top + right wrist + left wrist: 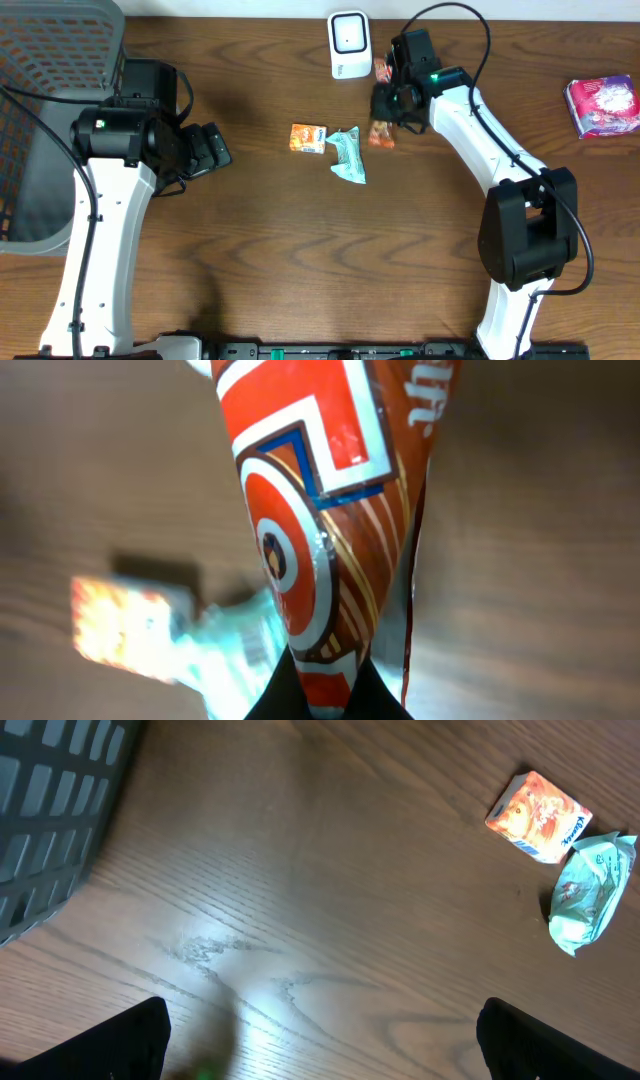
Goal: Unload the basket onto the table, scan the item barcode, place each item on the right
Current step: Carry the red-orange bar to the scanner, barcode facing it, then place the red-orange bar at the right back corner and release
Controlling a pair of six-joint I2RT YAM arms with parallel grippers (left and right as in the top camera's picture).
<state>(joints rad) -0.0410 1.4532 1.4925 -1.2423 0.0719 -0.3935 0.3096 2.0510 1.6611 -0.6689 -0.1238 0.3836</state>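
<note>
Gripping one red wrapper [320, 510], right pincer [320, 698] hangs beside two packets [308, 138] [347, 157].

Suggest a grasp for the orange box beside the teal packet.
From above: the orange box lies flat, so its top face offers no hold. Set the left fingers on its two long edges, which look clear; the teal packet crowds one short end.

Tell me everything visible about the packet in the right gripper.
The packet is a glossy, crinkled foil-like wrapper, red-orange and brown, with white and blue bands and a ringed circle. The right gripper is shut on its narrow end; it widens away from the grip. Whether it touches the table cannot be told.
</note>
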